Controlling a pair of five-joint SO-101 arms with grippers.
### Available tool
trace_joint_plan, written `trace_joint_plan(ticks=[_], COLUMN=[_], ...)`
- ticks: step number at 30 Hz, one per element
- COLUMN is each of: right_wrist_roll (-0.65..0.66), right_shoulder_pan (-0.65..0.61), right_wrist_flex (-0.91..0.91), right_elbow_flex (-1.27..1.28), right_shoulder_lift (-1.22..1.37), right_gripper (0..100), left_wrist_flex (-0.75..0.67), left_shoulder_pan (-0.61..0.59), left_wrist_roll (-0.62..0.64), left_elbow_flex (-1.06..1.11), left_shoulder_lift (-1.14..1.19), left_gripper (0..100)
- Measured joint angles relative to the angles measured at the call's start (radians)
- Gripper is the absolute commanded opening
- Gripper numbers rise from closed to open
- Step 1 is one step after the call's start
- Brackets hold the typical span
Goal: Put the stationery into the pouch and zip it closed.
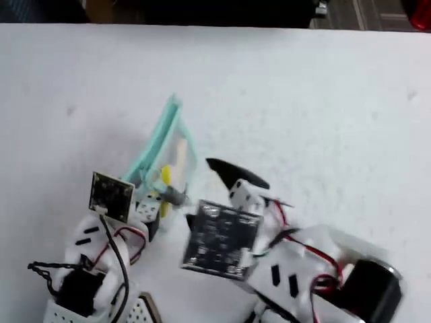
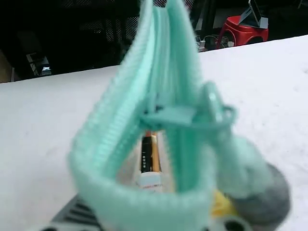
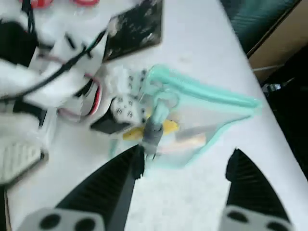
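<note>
The mint-green pouch lies on the white table with its zip partly open. In the left wrist view its open mouth shows an orange and black pen inside. The zip slider carries a mint loop with a grey cylinder. My left gripper is shut on the pouch's near end. My right gripper hangs open just above the pouch's side, one black finger close beside the grey cylinder. Pale stationery shows through the pouch's clear side.
The white table stretches wide to the right and back of the pouch. Both arms crowd the front edge, the right arm's body close to the left one. A dark room and a red stool lie beyond the far edge.
</note>
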Motion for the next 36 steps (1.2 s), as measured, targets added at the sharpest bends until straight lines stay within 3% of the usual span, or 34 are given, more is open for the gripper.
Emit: trace_joint_plan(ticks=[7, 9, 17, 27, 30, 36], right_wrist_roll=[-0.568, -0.651, -0.74, -0.818, -0.815, -0.683], right_shoulder_pan=[0.106, 0.123, 0.101, 0.126, 0.141, 0.21], right_wrist_flex=[-0.176, -0.158, 0.048, 0.054, 0.054, 0.057], right_elbow_flex=[-0.161, -0.258, -0.686, -0.657, -0.657, -0.623], right_shoulder_lift=[0.307, 0.405, 0.776, 0.896, 0.898, 0.918], right_gripper=[26.2, 27.4, 27.5, 27.1, 20.5, 2.6], left_wrist_flex=[0.0, 0.0, 0.0, -0.002, -0.002, -0.002], left_shoulder_pan=[0.0, 0.0, 0.0, 0.0, 0.009, 0.031], left_wrist_roll=[0.0, 0.0, 0.0, 0.0, -0.041, -0.109], left_elbow_flex=[0.0, 0.0, 0.0, 0.0, 0.0, 0.0], left_shoulder_lift=[0.0, 0.0, 0.0, 0.0, 0.0, 0.005], left_gripper=[7, 7, 7, 7, 8, 23])
